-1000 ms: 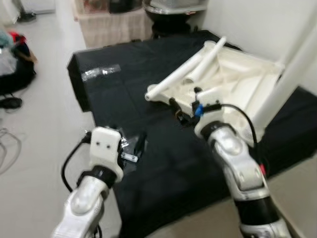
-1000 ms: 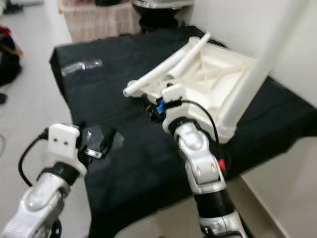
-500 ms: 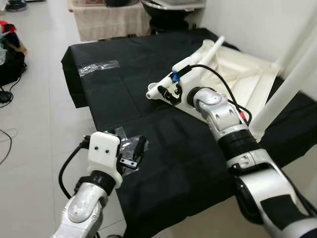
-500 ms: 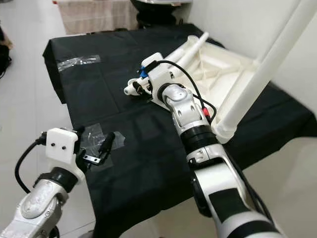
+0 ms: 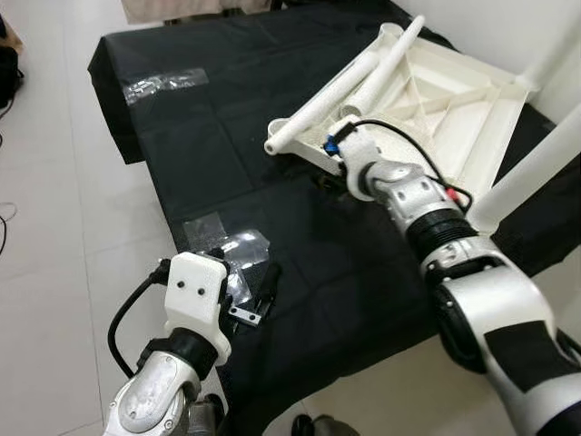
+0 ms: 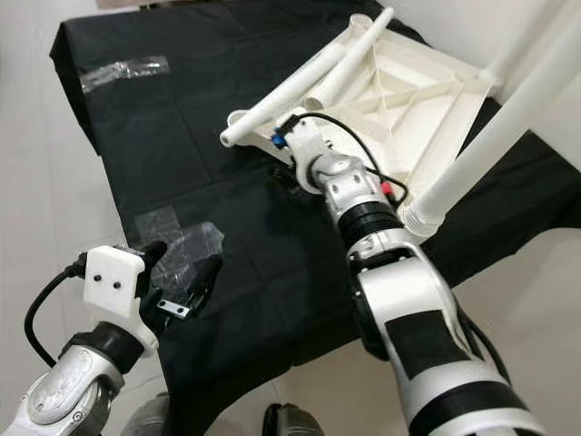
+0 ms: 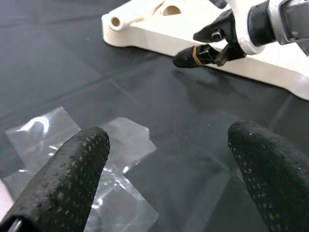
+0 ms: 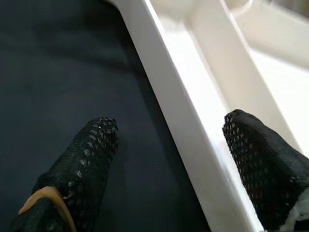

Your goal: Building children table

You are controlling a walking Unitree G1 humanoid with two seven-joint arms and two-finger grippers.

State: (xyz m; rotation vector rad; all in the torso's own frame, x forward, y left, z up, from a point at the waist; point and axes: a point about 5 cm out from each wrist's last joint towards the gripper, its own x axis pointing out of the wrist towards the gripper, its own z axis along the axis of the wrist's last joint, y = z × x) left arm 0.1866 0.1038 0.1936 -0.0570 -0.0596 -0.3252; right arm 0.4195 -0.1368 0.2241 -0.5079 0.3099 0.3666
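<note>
The white children's table [image 5: 458, 95] lies upside down on a black cloth [image 5: 209, 154]. Two loose white legs [image 5: 331, 95] rest across its underside, and two fitted legs rise at the right. My right gripper [image 8: 169, 130] is open, its fingers standing either side of the table's near rim [image 8: 169, 104]; the left wrist view catches it too [image 7: 205, 46]. My left gripper [image 7: 169, 164] is open low over the cloth near its front edge, just above a crumpled clear plastic bag [image 7: 72, 145]. Nothing sits between its fingers.
A strip of clear plastic [image 5: 163, 82] lies at the cloth's far left corner. The cloth drops off at its left and front edges to a pale tiled floor [image 5: 45, 272]. A white wall stands behind the table at the right.
The camera has tilted down and closer. My right gripper has moved from the end of the loose leg down to the table's near rim. The left gripper stays over the plastic bag.
</note>
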